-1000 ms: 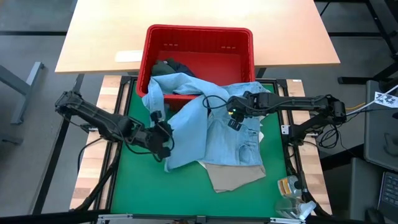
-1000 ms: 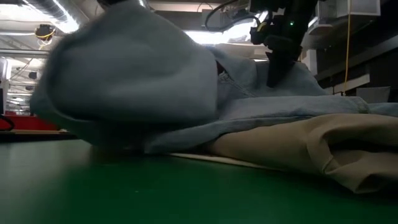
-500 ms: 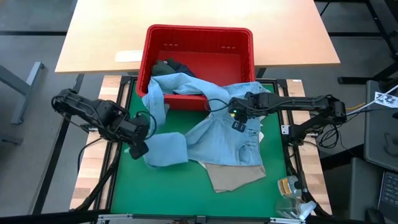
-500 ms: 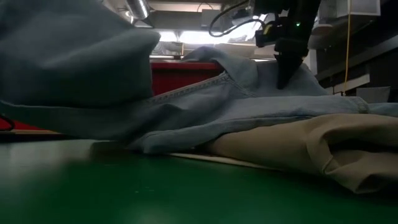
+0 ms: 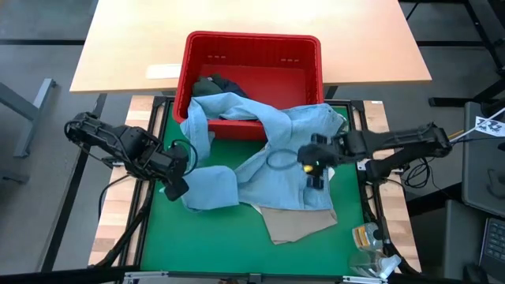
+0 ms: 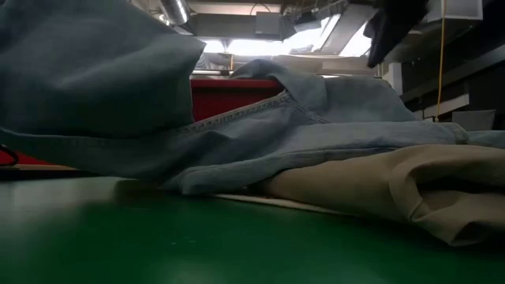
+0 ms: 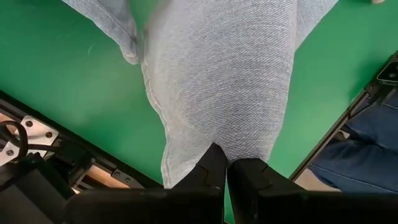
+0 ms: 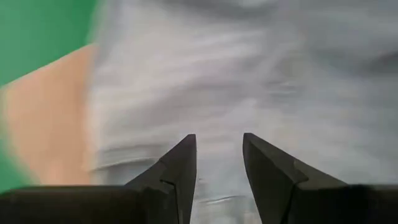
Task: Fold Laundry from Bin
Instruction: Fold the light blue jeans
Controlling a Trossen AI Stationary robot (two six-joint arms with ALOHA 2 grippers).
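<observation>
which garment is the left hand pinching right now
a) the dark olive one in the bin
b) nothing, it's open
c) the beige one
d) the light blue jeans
d: in the left wrist view the left hand is shut on a fold of the light blue jeans, while the beige garment lies under the jeans and the dark olive one sits in the red bin.
</observation>
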